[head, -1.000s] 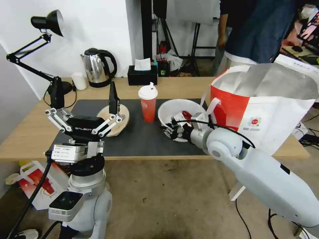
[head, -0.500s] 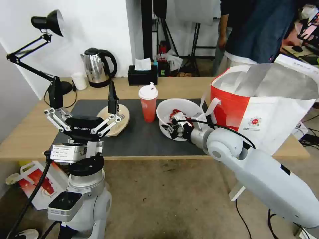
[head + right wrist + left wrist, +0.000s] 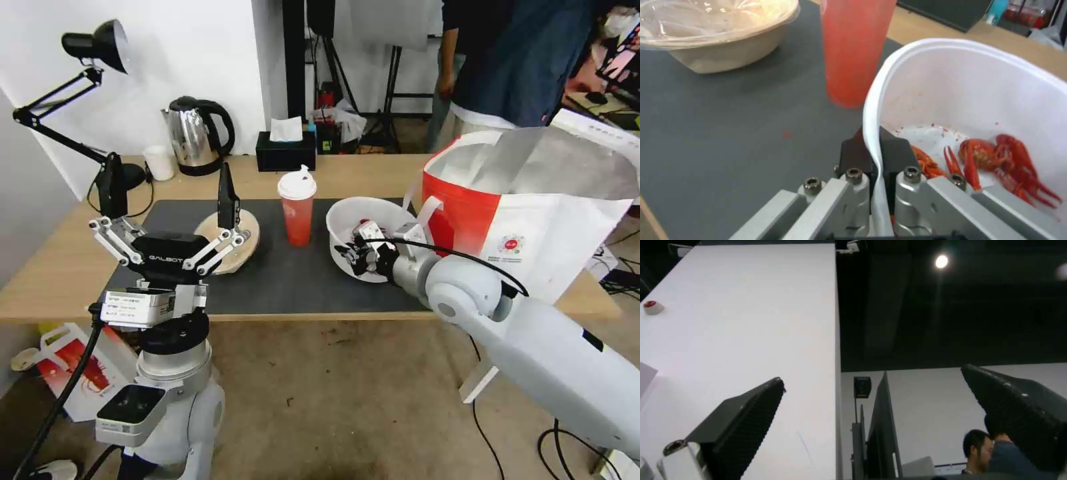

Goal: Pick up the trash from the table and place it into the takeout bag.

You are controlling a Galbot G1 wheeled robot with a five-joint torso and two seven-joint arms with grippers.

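Head view: right claw [image 3: 360,253] clamps the near rim of the white bowl [image 3: 363,223], tilted on the black mat [image 3: 280,267] of the worktop [image 3: 53,267], just beside the takeout bag [image 3: 533,220]. Left claw [image 3: 170,243] idles, spread wide, before the beige bowl [image 3: 248,235]. The lift should stay level to keep the shells in, and rise above the bag's rim.

Left wrist view: fingers [image 3: 742,426] parted, empty.

Right wrist view: pads [image 3: 898,156] pinch the thin rim; red cup [image 3: 856,50] stands near, leaving little room on that side.
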